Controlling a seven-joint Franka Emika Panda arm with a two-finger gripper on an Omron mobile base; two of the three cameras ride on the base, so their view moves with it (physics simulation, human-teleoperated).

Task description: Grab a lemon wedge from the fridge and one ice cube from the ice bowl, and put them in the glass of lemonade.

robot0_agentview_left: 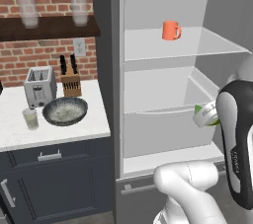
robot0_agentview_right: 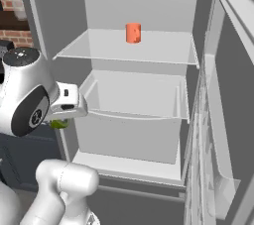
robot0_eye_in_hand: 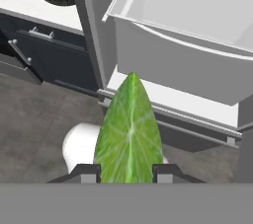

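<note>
Two dark fingertips (robot0_eye_in_hand: 90, 172) of the hand (robot0_eye_in_hand: 128, 173) pinch the lemon wedge (robot0_eye_in_hand: 129, 129), held in front of the open fridge (robot0_agentview_left: 163, 77), outside its white drawer (robot0_eye_in_hand: 197, 25). Left on the surface (robot0_agentview_left: 20, 136), the glass of lemonade (robot0_agentview_left: 30, 118) stands just beside the ice bowl (robot0_agentview_left: 65, 110).

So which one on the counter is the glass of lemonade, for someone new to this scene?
Start at the white counter left of the open fridge. Near its front edge, just left of the wide dark ice bowl and in front of the silver toaster, stands the glass of lemonade. It is the small clear tumbler of pale yellowish liquid.
</note>
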